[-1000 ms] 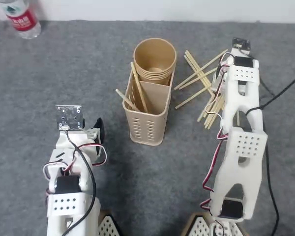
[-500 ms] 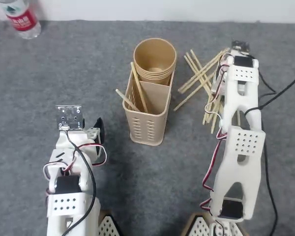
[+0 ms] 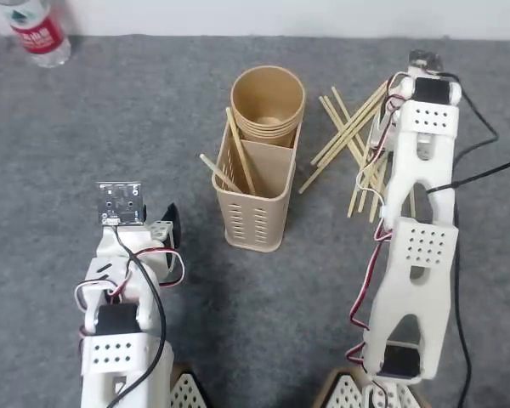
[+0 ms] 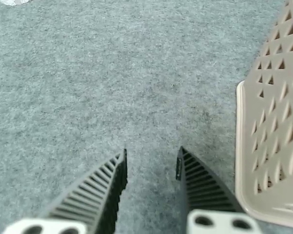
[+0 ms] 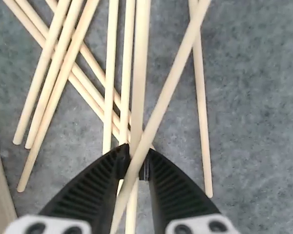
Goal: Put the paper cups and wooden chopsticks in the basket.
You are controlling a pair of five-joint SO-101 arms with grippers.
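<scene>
Bottle (image 3: 36, 32) label unreadable; right end effector (image 5: 135, 159) pinches chopsticks (image 5: 138, 78).

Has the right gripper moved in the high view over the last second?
Yes. The right gripper, shut on chopsticks, has moved mostly upward, while the basket stayed put.

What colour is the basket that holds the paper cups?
Light tan, almost beige; the high view shows the basket best.

High view overhead, wrist views close; basket (image 3: 253, 223) shared.
</scene>
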